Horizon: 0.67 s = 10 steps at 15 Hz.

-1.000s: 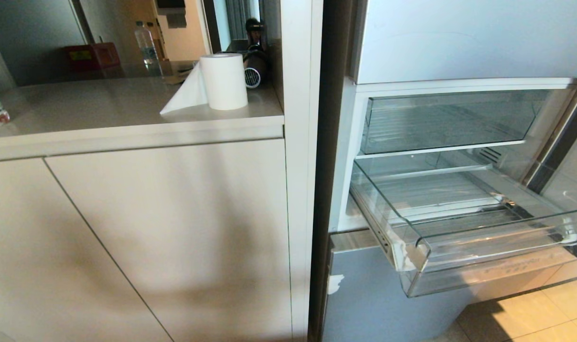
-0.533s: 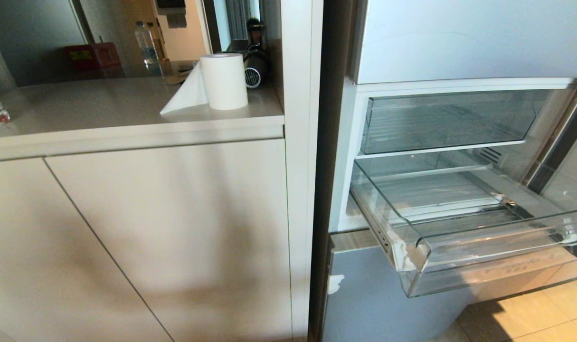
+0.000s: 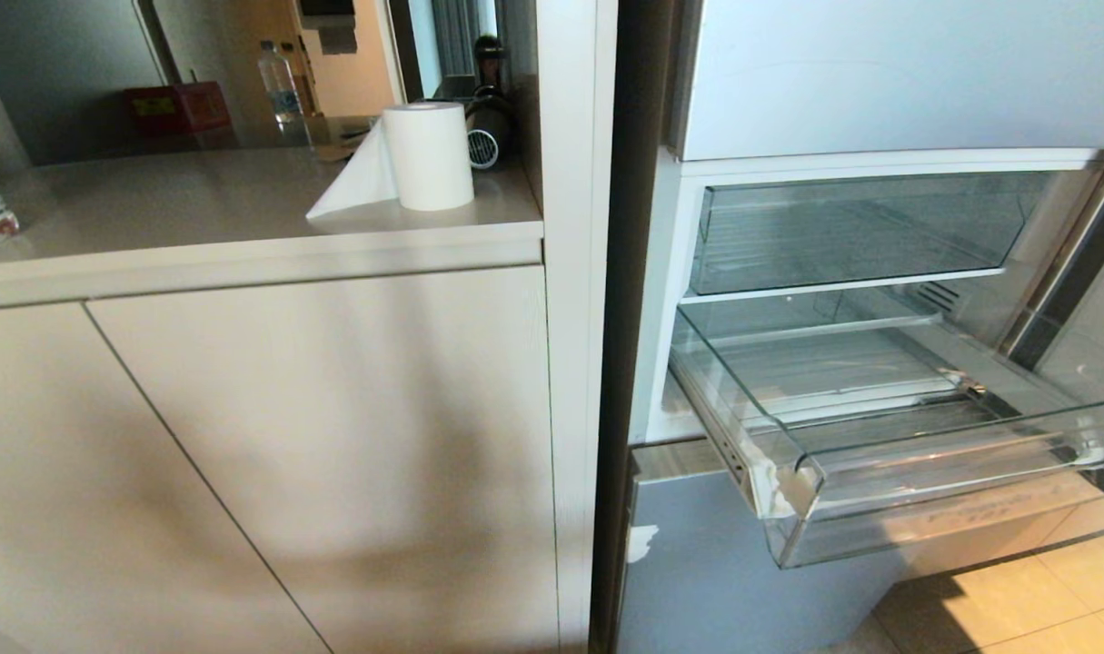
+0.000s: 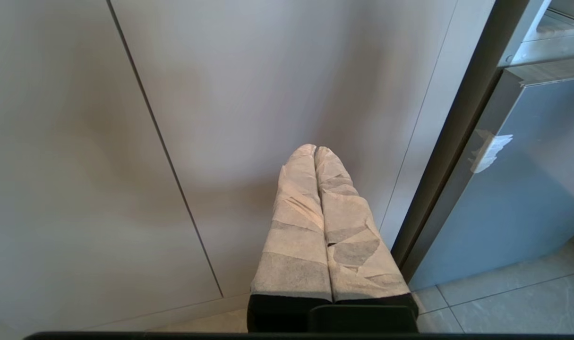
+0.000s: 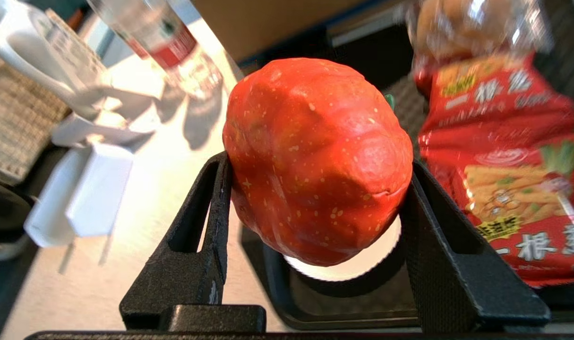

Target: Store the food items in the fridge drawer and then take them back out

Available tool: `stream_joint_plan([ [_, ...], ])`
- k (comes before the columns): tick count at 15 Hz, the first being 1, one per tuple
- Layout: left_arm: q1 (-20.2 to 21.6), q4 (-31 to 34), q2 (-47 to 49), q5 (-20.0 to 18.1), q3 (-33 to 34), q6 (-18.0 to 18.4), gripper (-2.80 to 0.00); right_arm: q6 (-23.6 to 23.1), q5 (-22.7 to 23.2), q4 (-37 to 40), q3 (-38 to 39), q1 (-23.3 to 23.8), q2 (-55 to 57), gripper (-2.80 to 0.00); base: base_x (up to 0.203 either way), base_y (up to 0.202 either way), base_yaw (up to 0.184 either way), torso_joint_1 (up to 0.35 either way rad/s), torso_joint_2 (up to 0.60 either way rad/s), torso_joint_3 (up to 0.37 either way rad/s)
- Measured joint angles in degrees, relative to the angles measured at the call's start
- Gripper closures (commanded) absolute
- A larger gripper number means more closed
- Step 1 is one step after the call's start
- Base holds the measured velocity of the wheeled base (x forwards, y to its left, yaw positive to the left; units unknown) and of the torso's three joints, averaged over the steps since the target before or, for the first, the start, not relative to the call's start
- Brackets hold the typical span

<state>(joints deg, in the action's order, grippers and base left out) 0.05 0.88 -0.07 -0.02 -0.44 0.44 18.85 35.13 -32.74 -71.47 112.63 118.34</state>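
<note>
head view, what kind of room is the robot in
Most likely a home kitchen: an open fridge with its clear fridge drawer pulled out, a countertop over plain cabinet doors, and a paper towel roll standing on it.

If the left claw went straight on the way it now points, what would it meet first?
Most likely the beige cabinet door straight ahead of the shut left claw; nothing shows between them, though the depth is unclear.

An orange-red speckled fruit, slightly dented, sits clamped between the right gripper fingers. The clear fridge drawer stands pulled open, empty.
</note>
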Motion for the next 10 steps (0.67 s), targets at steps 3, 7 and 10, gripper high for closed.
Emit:
stream_joint_plan([
  [3, 0.05, 0.02, 0.0, 0.02, 0.0, 0.0, 0.0, -0.58, 0.46, -0.88, -1.56, -1.52, 5.18, 0.0, 0.0, 0.0, 0.0, 0.0, 0.0, 0.0],
  [7, 0.0, 0.0, 0.0, 0.0, 0.0, 0.0, 0.0, -2.84, 0.65, -0.91, -2.51, -4.12, 9.68, 0.0, 0.0, 0.0, 0.0, 0.0, 0.0, 0.0],
  [10, 0.05, 0.0, 0.0, 0.01, 0.0, 0.0, 0.0, -3.06, 0.7, -0.93, -2.48, -5.07, 11.34, 0.0, 0.0, 0.0, 0.0, 0.0, 0.0, 0.0],
])
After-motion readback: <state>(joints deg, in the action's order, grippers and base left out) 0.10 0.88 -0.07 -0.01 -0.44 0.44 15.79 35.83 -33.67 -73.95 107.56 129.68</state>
